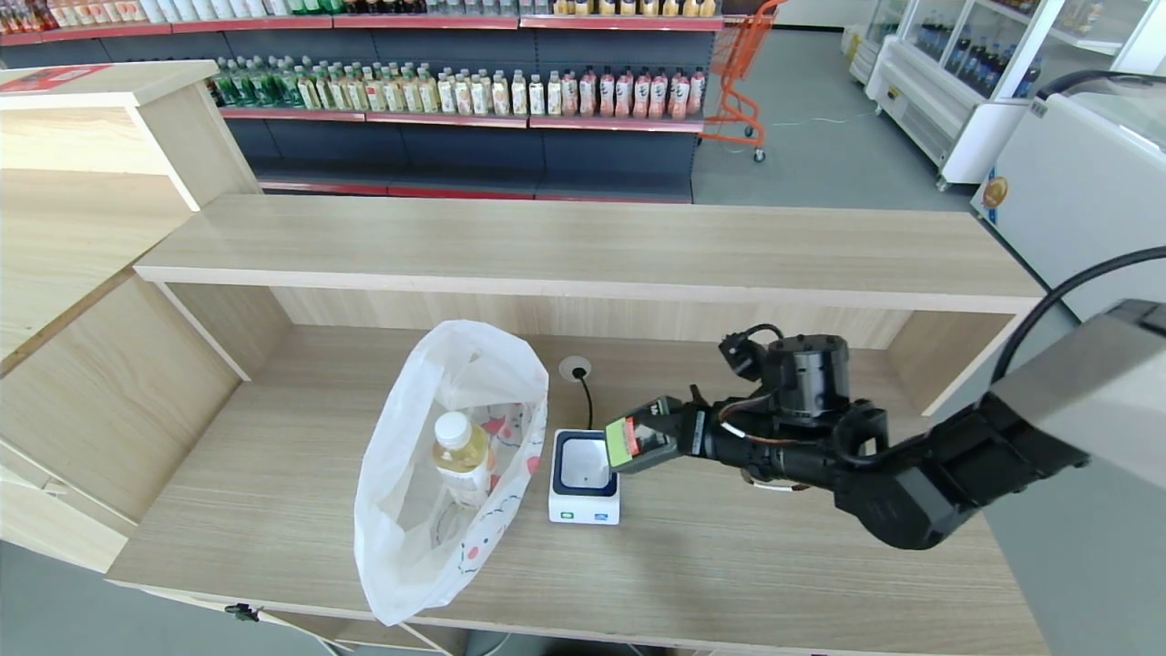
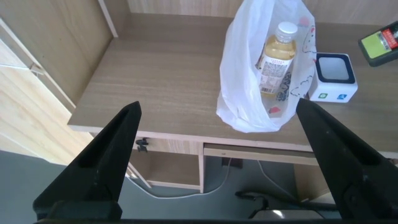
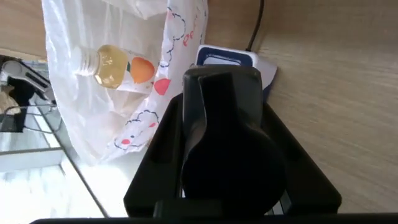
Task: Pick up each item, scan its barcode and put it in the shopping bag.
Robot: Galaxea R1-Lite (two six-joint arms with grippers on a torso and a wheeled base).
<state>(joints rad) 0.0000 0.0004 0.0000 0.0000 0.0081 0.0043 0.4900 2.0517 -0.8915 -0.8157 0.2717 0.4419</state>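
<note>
Above the scanner [image 1: 584,476] near the worktop's [image 1: 729,565] middle, your right tool [image 1: 663,435] pinches a small pack [image 1: 633,441], its long axis pointing left toward the shopping bag [image 1: 390,474].

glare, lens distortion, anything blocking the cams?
Head view: wide-angle bowing of the counter edges, soft sheen on its top, no hard shadows. Left wrist view: even light, white bag bright but not washed out. Right wrist view: the right pincer's dark body blocks the middle, covering part of the scanner.
</note>
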